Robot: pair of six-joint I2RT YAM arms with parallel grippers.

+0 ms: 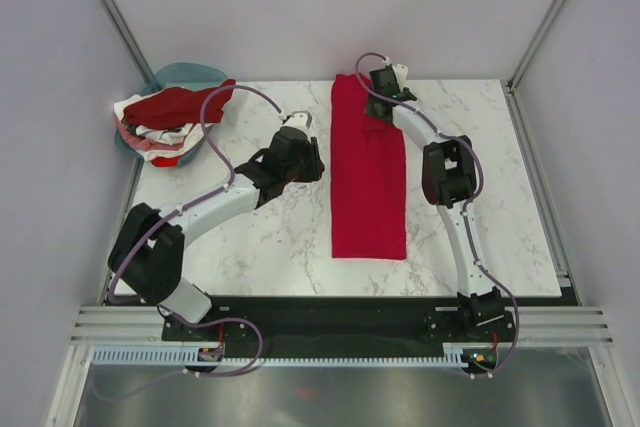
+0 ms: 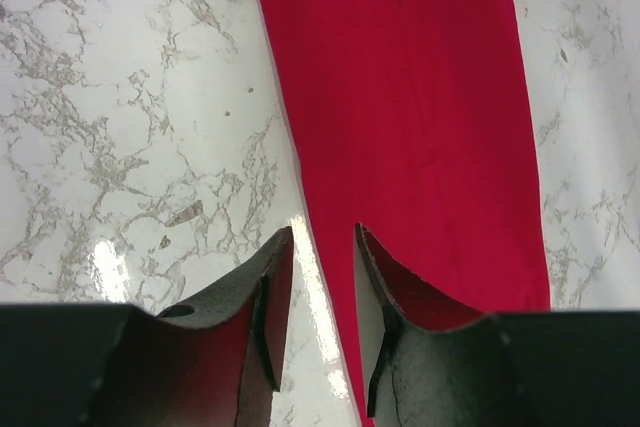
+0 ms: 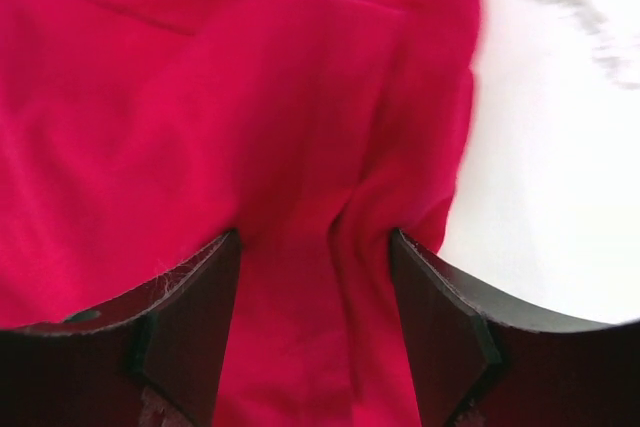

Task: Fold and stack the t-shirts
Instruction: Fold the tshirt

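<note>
A bright crimson t-shirt (image 1: 368,172) lies folded into a long narrow strip down the middle of the marble table (image 1: 250,237). My left gripper (image 1: 316,159) hovers well above the strip's left edge. In the left wrist view its fingers (image 2: 323,232) stand apart over that edge of the crimson t-shirt (image 2: 420,107), with only cloth edge and table between them. My right gripper (image 1: 378,95) is down on the strip's far end. In the right wrist view its jaws (image 3: 314,237) are wide, with a raised wrinkle of the crimson cloth (image 3: 200,97) between them.
A teal basin (image 1: 185,75) at the far left corner holds a heap of t-shirts, dark red (image 1: 175,105) over white and pink ones. Grey walls close in the table on three sides. Bare marble shows on both sides of the strip.
</note>
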